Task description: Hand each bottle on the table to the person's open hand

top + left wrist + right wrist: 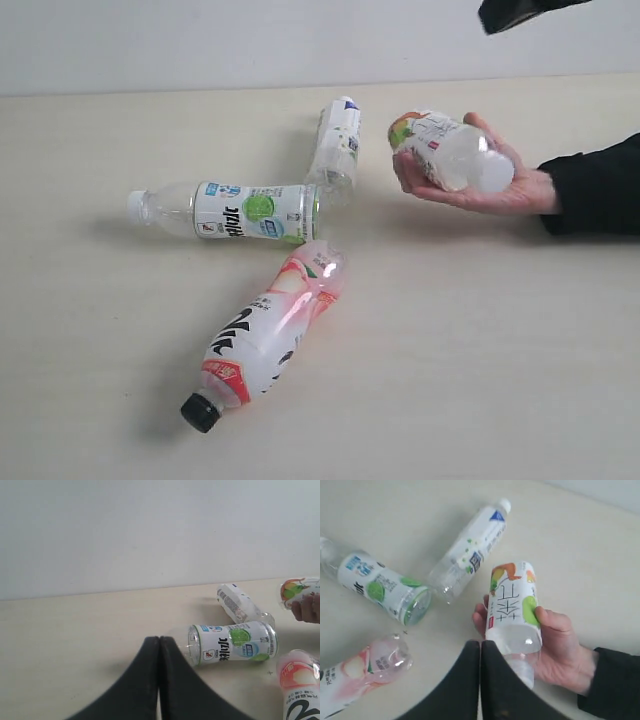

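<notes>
Status: one bottle [450,152] lies on its side in the person's hand [525,190], at about 2 o'clock from the others in the exterior view. No gripper touches it, so this handover is judged complete.

Three bottles lie on the table [100,350] with their bases gathered at a common centre:
- The lime-label bottle [240,210] has its cap toward 9 o'clock.
- The blue-label bottle [337,140] has its cap toward 12 o'clock.
- The pink bottle [270,335] has its black cap toward 7 o'clock.

End effectors: the right gripper [480,642] has its fingers pressed together and carries nothing. It hangs above the loaded hand. The left gripper [159,639] is likewise closed and empty, out of the exterior view.

Hazards:
1. The three bases sit very close. Whether they touch cannot be confirmed. A grasp on one is likely to nudge its neighbours.
2. All the bottles are round and lying flat, so a glancing finger could set one rolling.
3. The receiving hand is occupied. A second bottle brought before it empties could be dropped.
4. The right gripper is directly over the person's fingers, and a downward move from there risks contact.
</notes>
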Robot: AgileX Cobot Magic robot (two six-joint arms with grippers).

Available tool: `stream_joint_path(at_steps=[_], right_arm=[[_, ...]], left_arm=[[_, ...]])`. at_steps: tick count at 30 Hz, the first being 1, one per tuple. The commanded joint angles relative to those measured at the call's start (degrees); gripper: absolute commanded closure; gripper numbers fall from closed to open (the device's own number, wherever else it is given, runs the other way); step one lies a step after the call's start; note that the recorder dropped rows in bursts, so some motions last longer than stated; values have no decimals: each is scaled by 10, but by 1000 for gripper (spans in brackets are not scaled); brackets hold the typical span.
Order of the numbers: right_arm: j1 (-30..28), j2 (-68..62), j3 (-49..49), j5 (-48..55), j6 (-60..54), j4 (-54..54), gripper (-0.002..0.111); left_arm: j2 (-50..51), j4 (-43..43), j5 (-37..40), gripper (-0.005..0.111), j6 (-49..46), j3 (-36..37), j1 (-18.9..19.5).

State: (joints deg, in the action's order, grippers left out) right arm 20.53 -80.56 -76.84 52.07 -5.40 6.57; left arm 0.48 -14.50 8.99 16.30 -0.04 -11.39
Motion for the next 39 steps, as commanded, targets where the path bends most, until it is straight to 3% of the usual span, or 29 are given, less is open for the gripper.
stream_joint_path(at_steps=[1,10,20,27,39], right_arm=[[-2,172,130,-93,-11,12,108],[-2,466,354,-168,-25,18,108],[-2,696,482,-157,-24,18,108],[-2,752,512,-148,-20,-27,108],[-2,758,566,-205,-20,-8,108]], left_arm=[[-2,1,-3,107,4,0,1],[-2,1,-3,107,4,0,1],[-2,1,-3,107,4,0,1],[-2,1,-3,107,4,0,1],[-2,1,-3,107,4,0,1]])
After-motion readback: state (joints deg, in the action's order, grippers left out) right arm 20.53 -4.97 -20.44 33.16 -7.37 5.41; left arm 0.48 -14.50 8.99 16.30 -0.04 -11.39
